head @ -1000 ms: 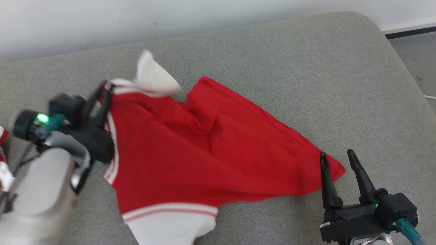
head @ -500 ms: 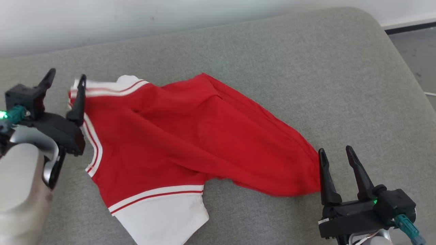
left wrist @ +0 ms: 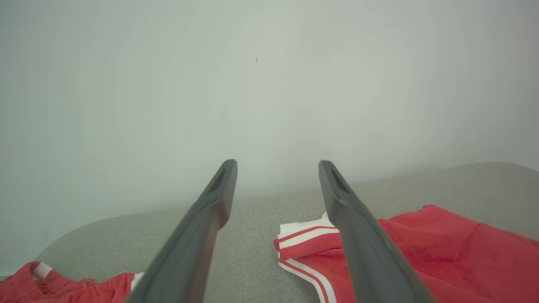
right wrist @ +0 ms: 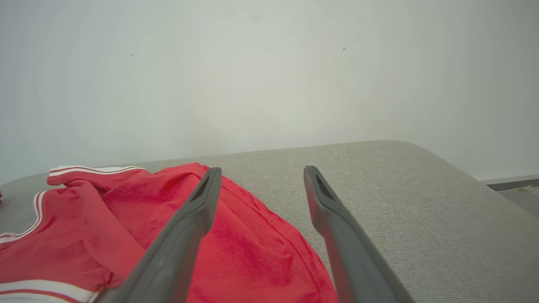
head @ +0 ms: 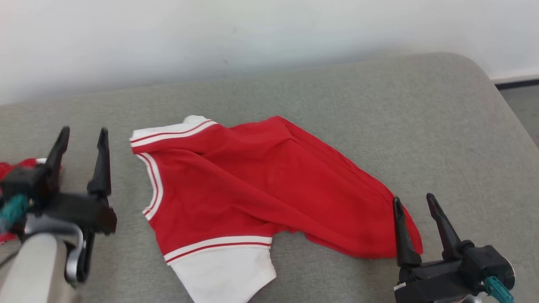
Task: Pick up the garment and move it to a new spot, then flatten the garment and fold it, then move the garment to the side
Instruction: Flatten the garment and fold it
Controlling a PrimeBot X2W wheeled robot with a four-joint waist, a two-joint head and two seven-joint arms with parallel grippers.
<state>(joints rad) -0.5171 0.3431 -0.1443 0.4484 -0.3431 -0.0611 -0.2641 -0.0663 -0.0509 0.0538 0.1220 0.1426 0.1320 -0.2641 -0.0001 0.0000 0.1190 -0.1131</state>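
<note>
Wide open and empty, the left jaws and right jaws; the red jersey lies rumpled between them, hem by the right pair. Flattening step, I'd say: next, pinch opposite edges.

Grey cushion w/ pale wall behind (floor at rt).

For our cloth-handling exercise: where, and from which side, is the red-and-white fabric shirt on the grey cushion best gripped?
Probably the striped upper-left corner of the red-and-white fabric shirt, approached from the robot's left by the open left gripper: that edge lies exposed and nearest, while the middle is bunched.
</note>
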